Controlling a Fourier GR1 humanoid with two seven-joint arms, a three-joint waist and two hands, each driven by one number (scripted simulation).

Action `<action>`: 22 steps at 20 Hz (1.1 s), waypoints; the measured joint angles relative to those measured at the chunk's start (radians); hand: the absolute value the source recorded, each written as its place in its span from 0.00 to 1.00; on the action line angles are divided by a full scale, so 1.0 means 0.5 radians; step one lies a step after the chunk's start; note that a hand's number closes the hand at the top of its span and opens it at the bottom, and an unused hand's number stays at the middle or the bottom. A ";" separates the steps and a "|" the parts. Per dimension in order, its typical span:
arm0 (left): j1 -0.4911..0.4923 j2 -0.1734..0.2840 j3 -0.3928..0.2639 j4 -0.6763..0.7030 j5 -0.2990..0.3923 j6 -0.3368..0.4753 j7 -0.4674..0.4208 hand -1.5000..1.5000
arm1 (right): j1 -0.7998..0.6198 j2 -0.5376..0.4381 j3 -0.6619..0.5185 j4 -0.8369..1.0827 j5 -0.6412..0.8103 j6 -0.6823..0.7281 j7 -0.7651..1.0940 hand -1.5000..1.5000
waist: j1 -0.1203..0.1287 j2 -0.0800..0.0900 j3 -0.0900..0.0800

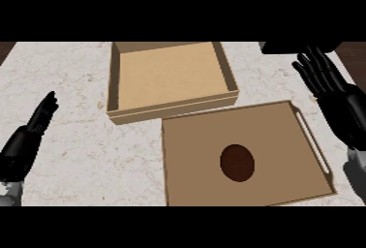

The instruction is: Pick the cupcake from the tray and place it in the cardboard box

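A dark brown cupcake, seen from above as an oval, sits in the middle of a flat wooden tray at the lower right of the counter. Behind the tray stands an open cardboard box with nothing visible inside. My right hand is open, fingers straight and pointing away, beyond the tray's right rim and apart from the cupcake. My left hand is open at the left edge, fingers up, far from both tray and box.
The counter top is pale marble. A dark object lies at the far right corner behind my right hand. Dark floor shows past the counter's left and right ends.
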 measured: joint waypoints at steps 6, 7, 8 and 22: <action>-0.045 0.038 0.122 0.155 -0.114 0.158 0.170 0.50 | 0.162 0.079 0.079 0.008 -0.121 0.167 0.063 0.00 | 0.050 0.005 0.014; -0.035 0.041 0.124 0.172 -0.119 0.166 0.186 0.50 | 0.117 -0.028 0.104 -0.028 0.014 0.206 0.039 0.00 | 0.065 -0.011 0.002; -0.025 0.042 0.127 0.190 -0.123 0.174 0.205 0.50 | 0.088 -0.134 0.141 -0.055 0.168 0.237 0.018 0.00 | 0.071 -0.016 -0.003; -0.104 -0.048 0.139 0.374 -0.252 0.277 0.377 0.50 | 0.364 -0.149 0.229 0.646 0.714 0.459 -1.213 0.00 | 0.076 0.007 0.018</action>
